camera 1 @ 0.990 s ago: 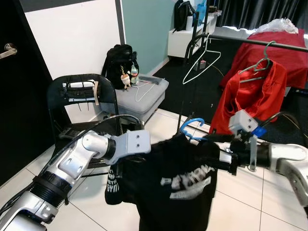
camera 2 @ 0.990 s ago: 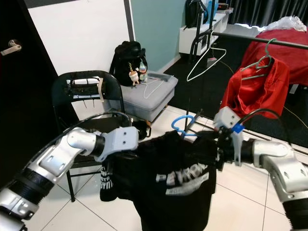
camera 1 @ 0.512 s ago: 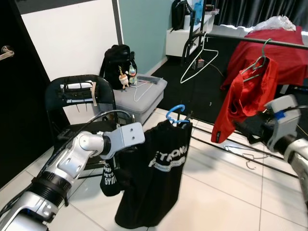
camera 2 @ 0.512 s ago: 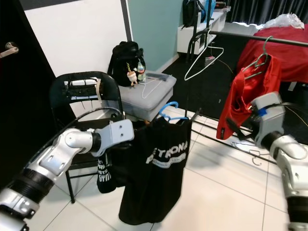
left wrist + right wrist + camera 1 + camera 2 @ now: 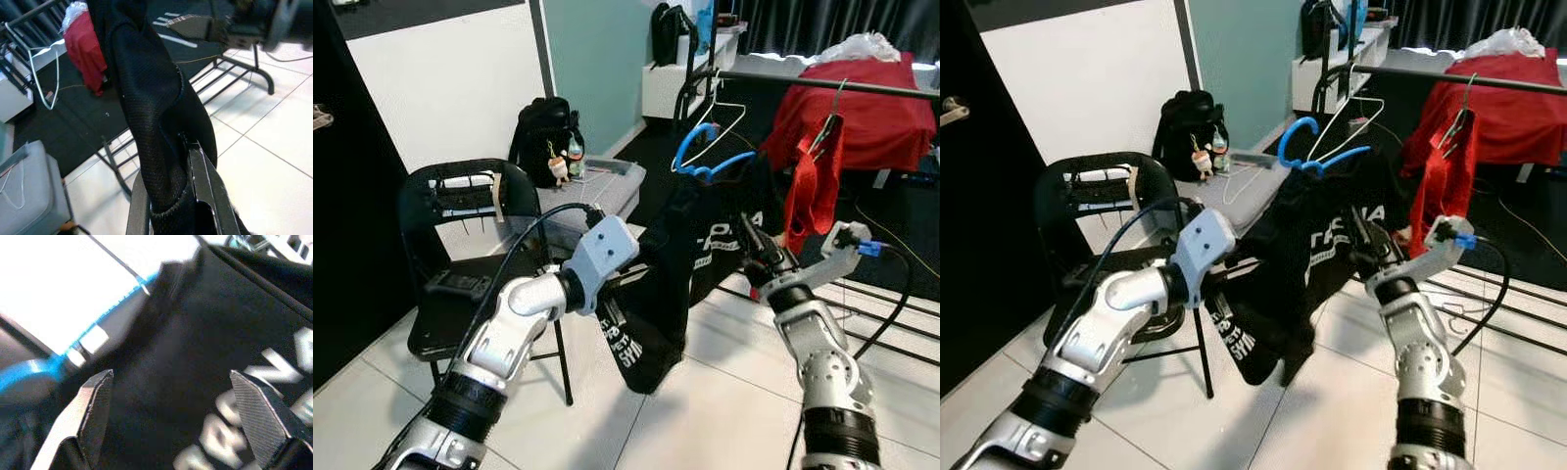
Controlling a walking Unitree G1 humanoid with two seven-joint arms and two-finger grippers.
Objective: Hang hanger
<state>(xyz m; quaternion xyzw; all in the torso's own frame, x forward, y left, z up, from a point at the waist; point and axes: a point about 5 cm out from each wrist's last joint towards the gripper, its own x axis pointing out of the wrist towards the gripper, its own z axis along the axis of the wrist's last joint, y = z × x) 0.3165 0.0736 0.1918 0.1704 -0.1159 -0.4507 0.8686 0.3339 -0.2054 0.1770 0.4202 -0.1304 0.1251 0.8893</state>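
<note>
My left gripper (image 5: 168, 196) has its jaws clenched on the black printed T-shirt (image 5: 705, 255), raised near the black clothes rail (image 5: 822, 86). My right gripper (image 5: 171, 416), jaws spread, should steady the blue plastic hanger (image 5: 705, 157) so I lift its hook squarely over the rail.

We see a white tiled floor (image 5: 705, 411), a black folding chair (image 5: 460, 245) before a white wall (image 5: 450, 88), a grey box (image 5: 607, 181) with a black backpack (image 5: 543, 137), a teal wall (image 5: 597, 59) and dark curtains (image 5: 822, 20).
</note>
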